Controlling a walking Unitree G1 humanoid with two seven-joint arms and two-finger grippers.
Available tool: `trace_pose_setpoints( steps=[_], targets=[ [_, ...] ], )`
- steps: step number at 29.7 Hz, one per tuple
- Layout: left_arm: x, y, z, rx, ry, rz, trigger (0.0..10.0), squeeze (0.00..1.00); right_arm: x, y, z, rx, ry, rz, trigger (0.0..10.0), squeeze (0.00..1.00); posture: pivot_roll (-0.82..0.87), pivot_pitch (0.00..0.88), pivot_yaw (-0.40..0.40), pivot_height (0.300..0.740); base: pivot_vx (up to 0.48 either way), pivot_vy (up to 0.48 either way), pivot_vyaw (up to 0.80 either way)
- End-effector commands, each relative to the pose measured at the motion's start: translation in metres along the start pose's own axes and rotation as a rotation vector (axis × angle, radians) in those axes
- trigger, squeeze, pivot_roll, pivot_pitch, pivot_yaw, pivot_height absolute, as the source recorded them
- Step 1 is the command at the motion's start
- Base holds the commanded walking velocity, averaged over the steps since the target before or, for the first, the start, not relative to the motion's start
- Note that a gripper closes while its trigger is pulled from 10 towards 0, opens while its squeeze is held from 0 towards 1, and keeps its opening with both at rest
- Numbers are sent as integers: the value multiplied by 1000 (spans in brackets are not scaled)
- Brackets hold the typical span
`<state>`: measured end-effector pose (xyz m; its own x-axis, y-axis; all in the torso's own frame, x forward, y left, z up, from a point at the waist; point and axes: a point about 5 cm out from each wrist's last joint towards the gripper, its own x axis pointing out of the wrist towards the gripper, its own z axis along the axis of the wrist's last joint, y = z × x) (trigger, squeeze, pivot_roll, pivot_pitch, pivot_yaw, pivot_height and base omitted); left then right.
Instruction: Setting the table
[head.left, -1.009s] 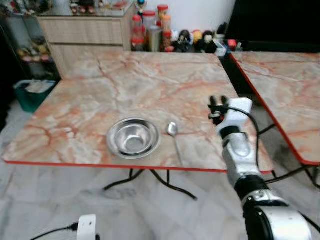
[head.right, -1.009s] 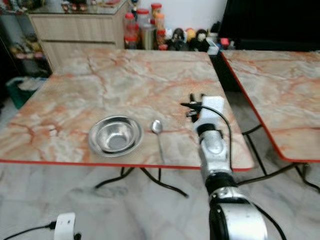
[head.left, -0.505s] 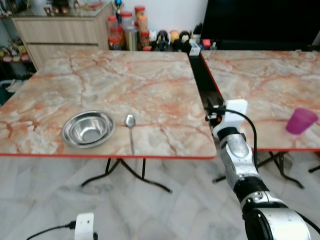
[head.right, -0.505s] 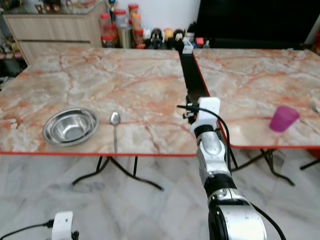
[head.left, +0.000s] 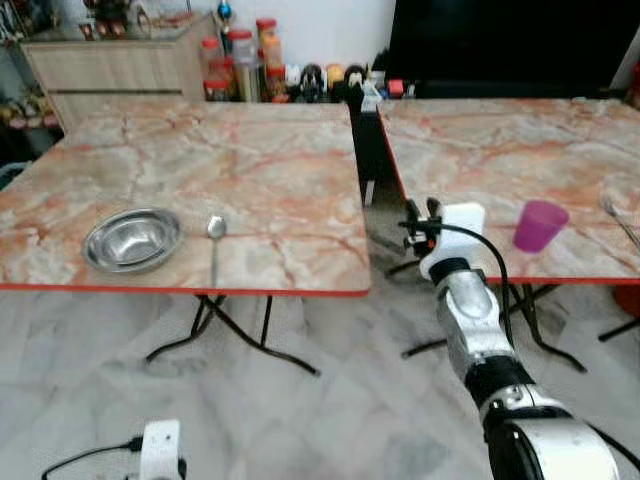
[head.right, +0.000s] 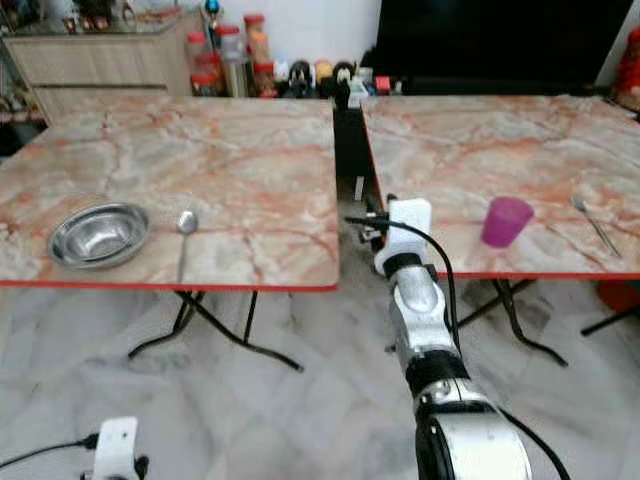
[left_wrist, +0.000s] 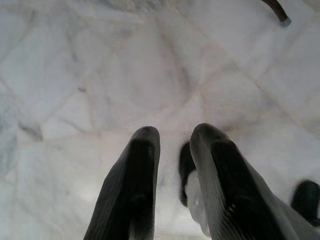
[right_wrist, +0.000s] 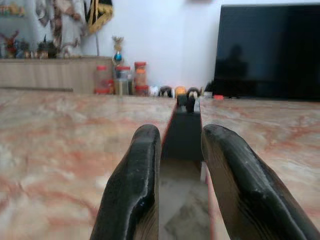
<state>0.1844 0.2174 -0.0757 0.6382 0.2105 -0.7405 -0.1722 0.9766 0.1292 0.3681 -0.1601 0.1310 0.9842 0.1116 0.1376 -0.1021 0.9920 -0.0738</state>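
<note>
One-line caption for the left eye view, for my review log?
Right gripper raised over the gap between two marble tables: bowl and spoon on the left one, purple cup on the right.

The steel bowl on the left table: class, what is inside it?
The steel bowl looks empty; its shiny bottom shows. A spoon lies beside it on the table, not inside. What the bowl's near rim hides cannot be seen.

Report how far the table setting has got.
Done: a steel bowl and a spoon lie side by side on the left table. In hand: nothing; the right end effector is open over the gap between tables. Left: the purple cup stands on the right table.
</note>
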Motion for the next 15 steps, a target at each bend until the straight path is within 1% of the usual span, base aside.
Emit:
trace_pose_setpoints(
  steps=[1,2,5,10,15],
  targets=[
    [-1,0,-6,22,22,-5,10000,0,4,3,5,12,-9,0,10000,0,39,0,4,740,259,-401,0],
    [-1,-1,-6,23,23,-6,10000,0,5,1,4,27,0,-14,10000,0,39,0,4,740,266,-394,0],
    [-2,-1,-7,24,21,-8,10000,0,4,0,4,18,1,-16,10000,0,36,0,3,740,266,-395,0],
    [-2,-2,-7,33,19,-9,10000,0,5,4,3,11,7,-5,10000,0,28,0,6,740,267,-395,0],
    [-2,-2,-6,38,16,-10,10000,0,5,4,3,15,14,-8,10000,0,24,0,7,740,270,-394,0]
  ],
)
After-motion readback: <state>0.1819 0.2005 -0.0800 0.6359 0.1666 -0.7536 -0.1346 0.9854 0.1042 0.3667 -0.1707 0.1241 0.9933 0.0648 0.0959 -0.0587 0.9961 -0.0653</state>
